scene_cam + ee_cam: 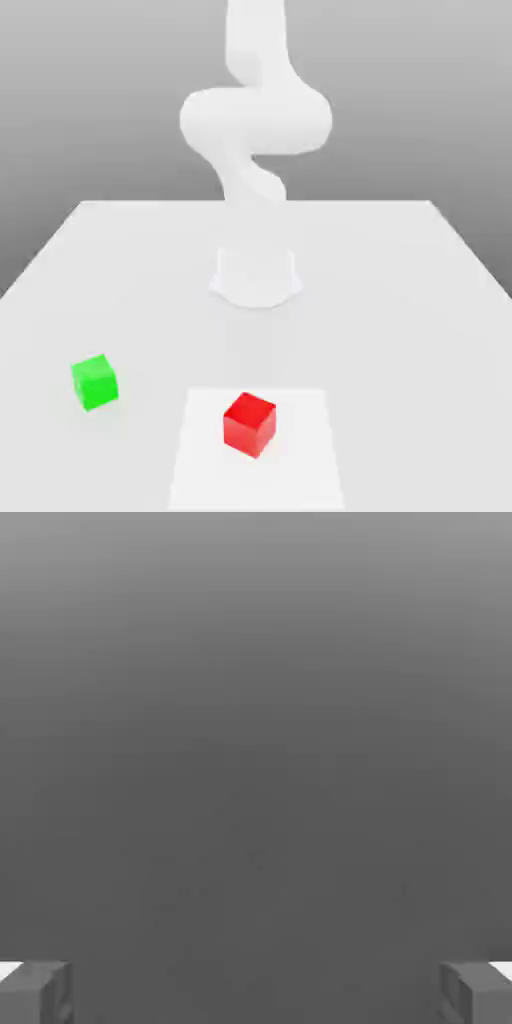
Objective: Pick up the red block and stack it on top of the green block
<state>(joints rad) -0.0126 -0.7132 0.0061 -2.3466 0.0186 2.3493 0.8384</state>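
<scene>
And here we are over a broad, pale worktop [420,300], smooth and matte, its far edge running straight across in front of a plain grey backdrop that fades lighter towards the top. Near the front edge sits a slightly brighter square patch [305,470] on the surface, and at the middle of the worktop the white arm [255,120] rises from its round base [256,278], bending up and out of frame. Now the red block [249,424]: a clean, glossy-looking cube, bright red, turned a little so one corner faces the camera, resting flat on that lighter patch, towards its far side. Off to the exterior view's left, well apart from it, the green block [95,381] sits on the bare worktop, same size by the look of it, vivid green, also turned slightly. Neither block is touching anything but the surface. From the hand view, the gripper [256,992] has its two grey fingertips [35,992] parked at opposite edges of the picture, spread wide with nothing between them, and beyond them just an even grey gradient.
</scene>
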